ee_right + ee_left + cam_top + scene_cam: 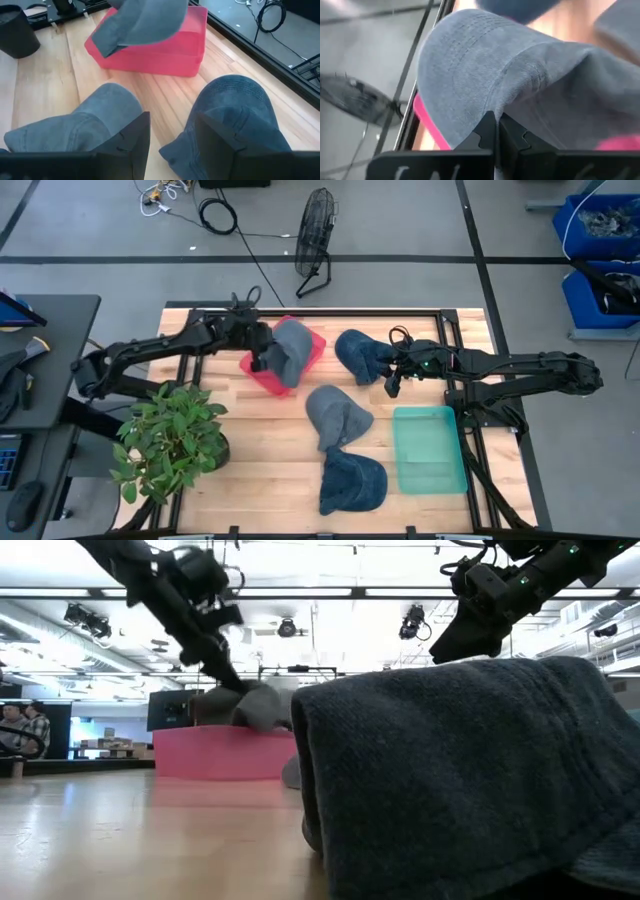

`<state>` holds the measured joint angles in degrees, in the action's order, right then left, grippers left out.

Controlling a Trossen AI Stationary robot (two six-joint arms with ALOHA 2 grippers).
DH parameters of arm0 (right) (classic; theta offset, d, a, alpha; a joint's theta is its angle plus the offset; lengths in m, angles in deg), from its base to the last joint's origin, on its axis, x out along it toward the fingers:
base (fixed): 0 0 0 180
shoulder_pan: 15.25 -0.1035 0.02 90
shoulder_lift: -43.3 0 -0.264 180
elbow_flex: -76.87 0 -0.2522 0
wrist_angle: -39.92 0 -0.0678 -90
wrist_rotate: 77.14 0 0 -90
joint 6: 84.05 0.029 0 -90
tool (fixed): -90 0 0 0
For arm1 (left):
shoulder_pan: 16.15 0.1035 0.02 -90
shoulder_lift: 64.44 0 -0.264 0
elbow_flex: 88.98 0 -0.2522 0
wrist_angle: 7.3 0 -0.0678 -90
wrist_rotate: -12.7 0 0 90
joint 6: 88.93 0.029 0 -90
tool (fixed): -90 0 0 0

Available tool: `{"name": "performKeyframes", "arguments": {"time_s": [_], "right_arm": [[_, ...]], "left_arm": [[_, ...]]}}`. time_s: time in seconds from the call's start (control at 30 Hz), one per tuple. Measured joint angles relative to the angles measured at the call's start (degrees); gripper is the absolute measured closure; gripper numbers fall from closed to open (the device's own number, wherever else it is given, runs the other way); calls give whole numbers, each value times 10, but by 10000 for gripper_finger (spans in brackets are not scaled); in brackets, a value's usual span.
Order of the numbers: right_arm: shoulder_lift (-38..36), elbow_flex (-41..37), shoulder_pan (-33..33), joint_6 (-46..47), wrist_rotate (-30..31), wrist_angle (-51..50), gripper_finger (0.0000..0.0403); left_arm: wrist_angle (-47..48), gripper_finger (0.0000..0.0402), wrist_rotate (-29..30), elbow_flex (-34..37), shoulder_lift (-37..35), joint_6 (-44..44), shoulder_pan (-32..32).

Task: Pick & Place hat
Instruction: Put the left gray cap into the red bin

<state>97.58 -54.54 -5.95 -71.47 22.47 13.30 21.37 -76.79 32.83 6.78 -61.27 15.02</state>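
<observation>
On the wooden table (pixel 260 480) stand two containers: a pink bin (pixel 313 352) toward the back left and a teal tray (pixel 430 448) toward the front right. Over the pink bin, the left gripper (pixel 259 360) pinches the edge of a grey hat (pixel 290 350), its fingers closed tight on the fabric; the hat hangs in the air above the bin. The teal tray holds nothing. The right gripper (pixel 392 385) hovers beside a dark blue hat (pixel 358 355) lying on the table just right of the pink bin, its fingers spread apart and gripping nothing. A second grey hat (pixel 335 415) lies mid-table, overlapping another blue hat (pixel 352 483) near the front edge, just left of the teal tray. A potted plant (pixel 172 440) stands at the front left.
</observation>
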Motion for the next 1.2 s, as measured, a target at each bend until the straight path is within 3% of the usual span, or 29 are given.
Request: {"name": "performKeyframes", "arguments": {"time_s": [0.27,0.4,0.97,1.2], "right_arm": [[0,0,0,0,0,0,243],[0,0,0,0,0,0,243],[0,0,0,0,0,-1,243],[0,0,0,4,0,-1,243]], "left_arm": [[-52,392,6,0,99,2,21],[-91,391,52,0,122,43,24],[-79,392,80,0,44,155,25],[-29,391,50,0,49,137,31]]}}
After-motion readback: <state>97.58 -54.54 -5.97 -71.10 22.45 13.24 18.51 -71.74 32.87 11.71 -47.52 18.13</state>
